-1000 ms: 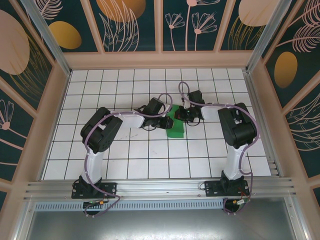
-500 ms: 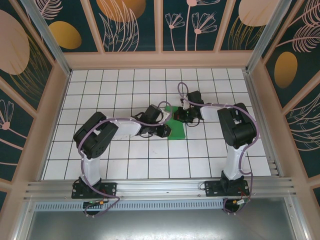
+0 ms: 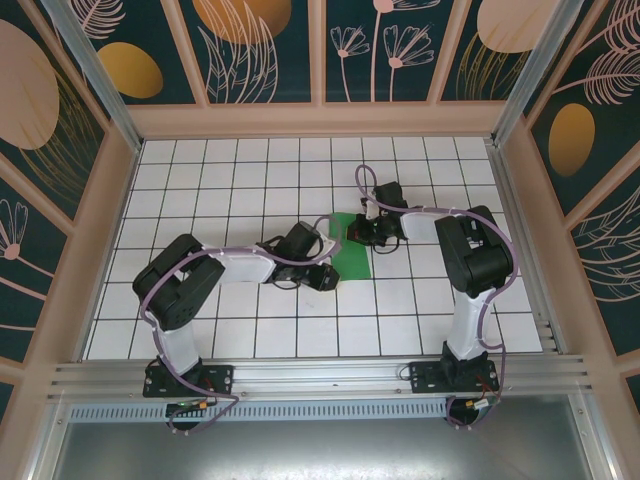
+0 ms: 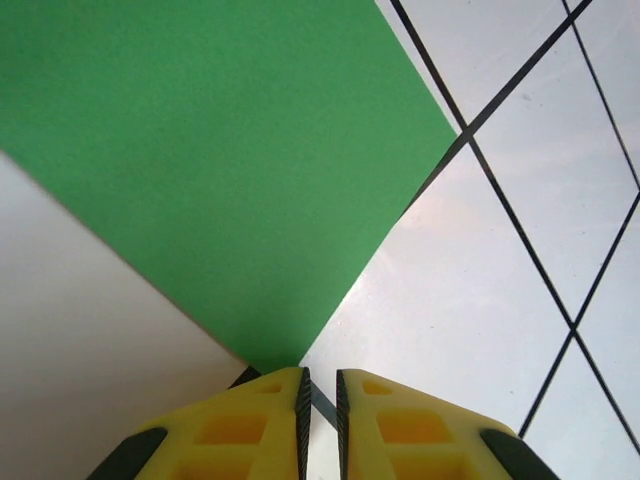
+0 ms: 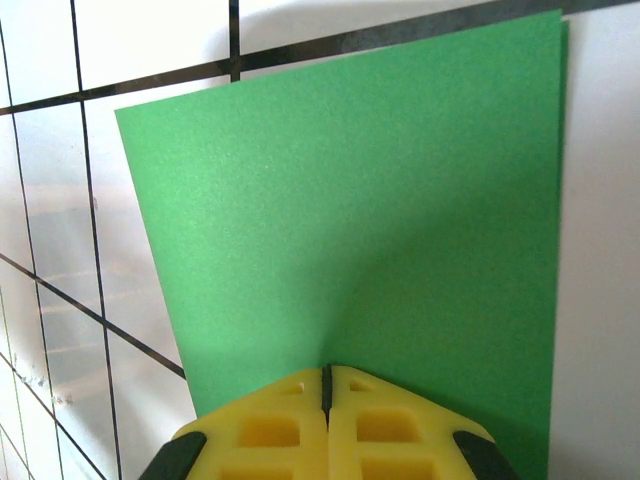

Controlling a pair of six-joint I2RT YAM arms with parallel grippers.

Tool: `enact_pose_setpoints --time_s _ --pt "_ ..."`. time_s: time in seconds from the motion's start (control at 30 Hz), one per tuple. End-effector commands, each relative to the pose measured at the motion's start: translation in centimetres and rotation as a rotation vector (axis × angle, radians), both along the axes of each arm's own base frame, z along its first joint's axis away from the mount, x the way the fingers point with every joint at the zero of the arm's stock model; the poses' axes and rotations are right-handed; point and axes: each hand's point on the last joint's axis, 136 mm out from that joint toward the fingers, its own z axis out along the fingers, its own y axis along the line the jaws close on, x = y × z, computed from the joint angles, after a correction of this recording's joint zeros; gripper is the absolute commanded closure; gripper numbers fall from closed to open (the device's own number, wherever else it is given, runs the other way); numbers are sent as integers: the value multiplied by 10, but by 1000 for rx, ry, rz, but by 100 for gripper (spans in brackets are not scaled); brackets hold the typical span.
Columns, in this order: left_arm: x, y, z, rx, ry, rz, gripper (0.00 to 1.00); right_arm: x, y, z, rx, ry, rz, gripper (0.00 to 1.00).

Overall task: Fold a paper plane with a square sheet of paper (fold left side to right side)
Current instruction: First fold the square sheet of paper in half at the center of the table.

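Square sheet of paper (image 3: 352, 262): bright green, lying on the white tiled table (image 3: 250, 170), just right of the table's middle. From overhead it reads as an upright rectangle, long edges running 12 to 6 o'clock. No print or marks on it.

Left wrist view: one pointed corner of the sheet aims toward 6 o'clock and ends right at the yellow fingertips (image 4: 265, 400). The green spreads away toward 10 and 11 o'clock. Black grid lines (image 4: 520, 90) cross the bare tile on the 3 o'clock side.

Left gripper (image 3: 328, 277): at the sheet's 7 o'clock corner. Jaws a sliver apart, with only tile and a grid line showing in the slit; nothing is pinched.

Right gripper (image 3: 360, 232): over the sheet's 12 o'clock end. Jaws pressed fully together. In the right wrist view its tips sit over green, with a soft shadowed bow in the paper fanning out from them toward 1 o'clock. Can't tell whether the tips touch the paper or hang above it.

Patterned wall panels (image 3: 270, 50) close in the table at 9, 12 and 3 o'clock.
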Motion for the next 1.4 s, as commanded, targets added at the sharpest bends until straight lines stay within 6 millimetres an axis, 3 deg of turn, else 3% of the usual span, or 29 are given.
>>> enact_pose_setpoints --time_s 0.0,0.2,0.37,0.7,1.03,1.2,1.37 --pt "22 0 30 -68 -12 68 81 -9 -21 -28 -120 68 -43 100" --pt "46 -11 36 -99 -43 84 83 -9 -21 -27 -127 64 -39 100" --pt "46 -21 19 -75 -22 54 83 -10 -20 -28 -126 65 -37 100" --pt "21 -14 -22 37 46 34 83 -10 -21 -27 -132 63 -36 100" --pt "-19 1 -36 67 117 -15 85 -9 -21 -29 -133 65 -36 100" --pt "-33 3 -30 27 138 -43 85 -9 -21 -29 -135 65 -36 100" --pt "-23 -6 5 -64 102 -42 85 -10 -20 -29 -135 67 -35 100"
